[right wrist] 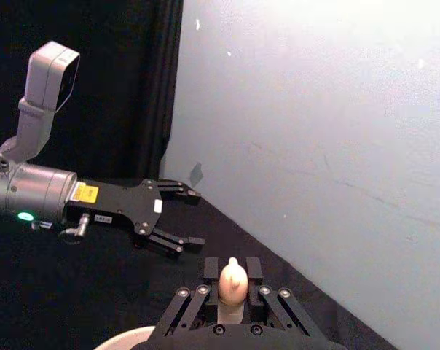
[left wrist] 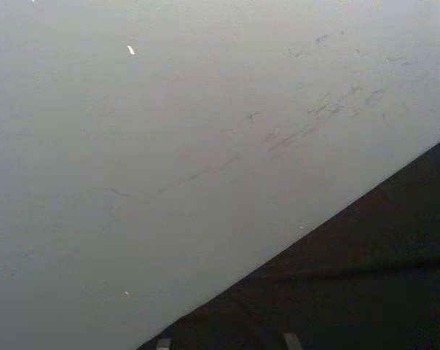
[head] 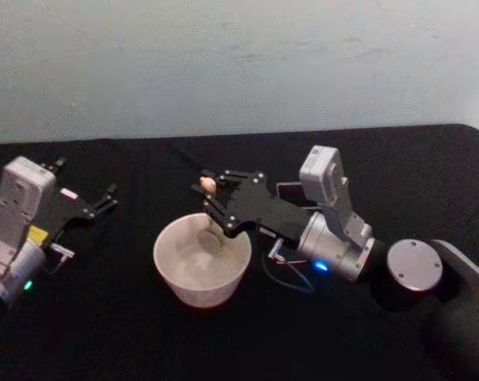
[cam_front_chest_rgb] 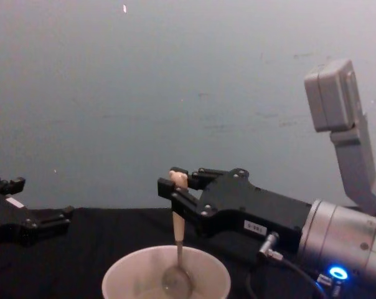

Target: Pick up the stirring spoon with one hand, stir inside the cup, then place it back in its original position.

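chest view: right tool (cam_front_chest_rgb: 177, 185) clamps the stirring spoon (cam_front_chest_rgb: 177, 232) upright, bowl inside the cup (cam_front_chest_rgb: 136, 274); left tool (head: 86, 179) well apart, fingers spread.

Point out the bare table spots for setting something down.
Bare black table lies between the left gripper and the cup, in front of the cup, and along the wall behind. Crowded: right of the cup, where the right gripper holds the stirring spoon in it.
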{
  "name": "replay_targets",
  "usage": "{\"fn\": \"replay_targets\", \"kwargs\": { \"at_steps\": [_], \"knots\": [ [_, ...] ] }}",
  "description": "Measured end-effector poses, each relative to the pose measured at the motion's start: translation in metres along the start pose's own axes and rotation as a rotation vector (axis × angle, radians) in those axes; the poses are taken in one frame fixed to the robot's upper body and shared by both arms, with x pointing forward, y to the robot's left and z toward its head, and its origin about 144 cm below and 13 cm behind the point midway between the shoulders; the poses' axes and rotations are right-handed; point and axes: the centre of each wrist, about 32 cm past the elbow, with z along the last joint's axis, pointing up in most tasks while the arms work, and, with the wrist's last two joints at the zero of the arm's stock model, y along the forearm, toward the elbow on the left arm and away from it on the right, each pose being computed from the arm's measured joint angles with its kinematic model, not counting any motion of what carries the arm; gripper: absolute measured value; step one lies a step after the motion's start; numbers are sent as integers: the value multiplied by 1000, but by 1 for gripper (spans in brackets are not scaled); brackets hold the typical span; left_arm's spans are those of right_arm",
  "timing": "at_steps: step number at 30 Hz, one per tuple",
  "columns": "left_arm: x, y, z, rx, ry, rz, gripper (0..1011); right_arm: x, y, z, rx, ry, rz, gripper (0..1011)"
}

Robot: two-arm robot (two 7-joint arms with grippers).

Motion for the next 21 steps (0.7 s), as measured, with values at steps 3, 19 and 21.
{"fn": "replay_targets", "kwargs": {
  "at_steps": [3, 19, 21],
  "knots": [
    [0, 0, 0, 0, 0, 0, 1001, 1, 0, 1, 5, 3, 1, 214],
    [0, 0, 0, 0, 0, 0, 1001, 6, -1, 15, 49, 18, -15, 214],
    [0, 0, 0, 0, 0, 0, 1001, 7, -2, 23, 71, 22, -26, 214]
  ]
}}
